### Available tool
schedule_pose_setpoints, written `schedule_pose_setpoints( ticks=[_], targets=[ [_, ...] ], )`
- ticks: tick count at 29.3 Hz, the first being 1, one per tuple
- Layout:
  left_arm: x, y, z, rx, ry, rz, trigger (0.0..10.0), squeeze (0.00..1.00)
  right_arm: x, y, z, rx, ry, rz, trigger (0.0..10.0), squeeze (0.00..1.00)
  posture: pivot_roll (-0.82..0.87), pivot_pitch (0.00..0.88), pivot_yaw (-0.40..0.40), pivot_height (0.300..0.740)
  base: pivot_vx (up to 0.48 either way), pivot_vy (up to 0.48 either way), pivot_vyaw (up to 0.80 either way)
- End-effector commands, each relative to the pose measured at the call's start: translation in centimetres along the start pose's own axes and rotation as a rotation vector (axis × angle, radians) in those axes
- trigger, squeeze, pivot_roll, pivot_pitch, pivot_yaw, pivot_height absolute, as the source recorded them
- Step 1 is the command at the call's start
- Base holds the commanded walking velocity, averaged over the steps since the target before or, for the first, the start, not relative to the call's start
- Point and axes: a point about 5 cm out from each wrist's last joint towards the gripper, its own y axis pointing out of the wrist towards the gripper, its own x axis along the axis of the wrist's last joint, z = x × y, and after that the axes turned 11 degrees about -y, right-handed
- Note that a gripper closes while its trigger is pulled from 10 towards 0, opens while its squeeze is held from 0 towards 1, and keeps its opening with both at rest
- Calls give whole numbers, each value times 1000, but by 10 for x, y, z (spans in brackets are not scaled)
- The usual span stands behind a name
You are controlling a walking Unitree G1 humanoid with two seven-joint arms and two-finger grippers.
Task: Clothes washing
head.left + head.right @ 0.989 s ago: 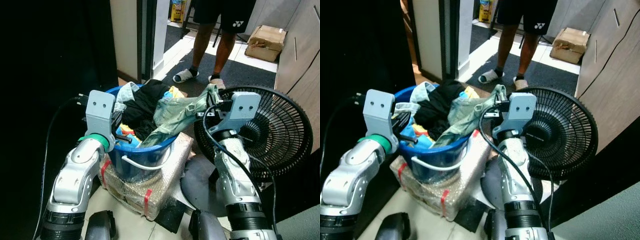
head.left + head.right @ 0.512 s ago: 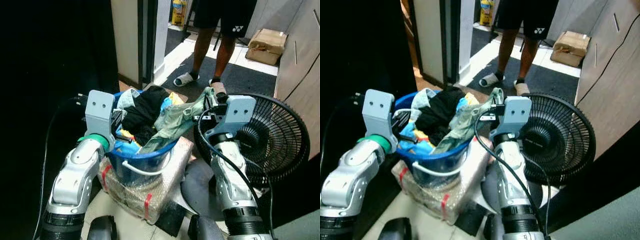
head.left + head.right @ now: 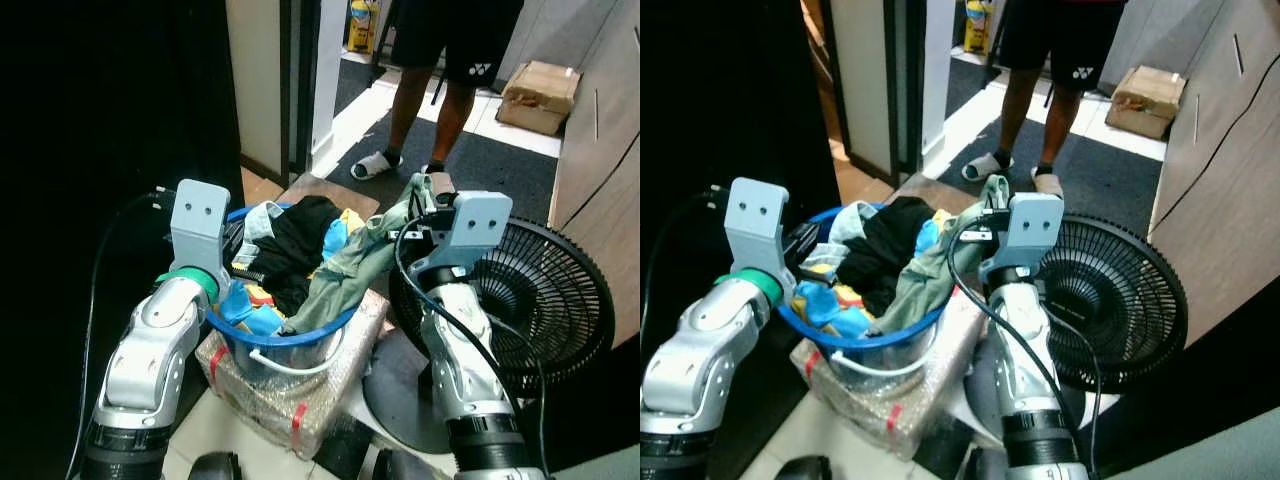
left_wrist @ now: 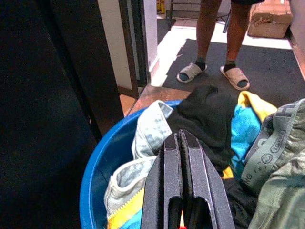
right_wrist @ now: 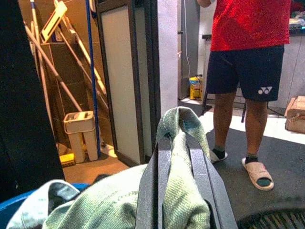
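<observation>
Your right hand [image 5: 177, 191] is clamped on the green garment [image 3: 350, 262] above the blue basin [image 3: 285, 340]; your left hand [image 4: 181, 191] is pressed together at its left rim.

I'm looking at a lived-in home, somewhere in a utility corner off a hallway. Just below my jaws sits a blue laundry basin [image 3: 285, 335] heaped with mixed clothes [image 3: 300, 235], propped on a bubble-wrapped parcel [image 3: 290, 385] on pale floor tiles. Beside the right jaws stands a black floor fan [image 3: 530, 300]. Beyond the jaws, a doorway [image 5: 126, 81] opens on a dark mat [image 3: 480, 160] where a person in shorts and slippers [image 3: 1055, 70] stands, with a cardboard box [image 3: 540, 85] further off. Past the door frame I see mops and a dustpan [image 5: 78, 129] leaning in a closet.
</observation>
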Motion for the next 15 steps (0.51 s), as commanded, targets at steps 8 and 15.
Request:
schedule_pose_setpoints(
  ticks=[8, 15],
  targets=[
    [-24, -9, 9, 19, 65, 16, 10000, 0, -26, -19, 4, 38, -71, 70, 10000, 0, 174, 23, -6, 671, 0, 0, 0],
    [-45, -26, 1, -39, 153, -78, 10000, 0, -52, -44, 15, 114, -152, 132, 10000, 0, 176, 19, -16, 691, 0, 0, 0]
  ],
)
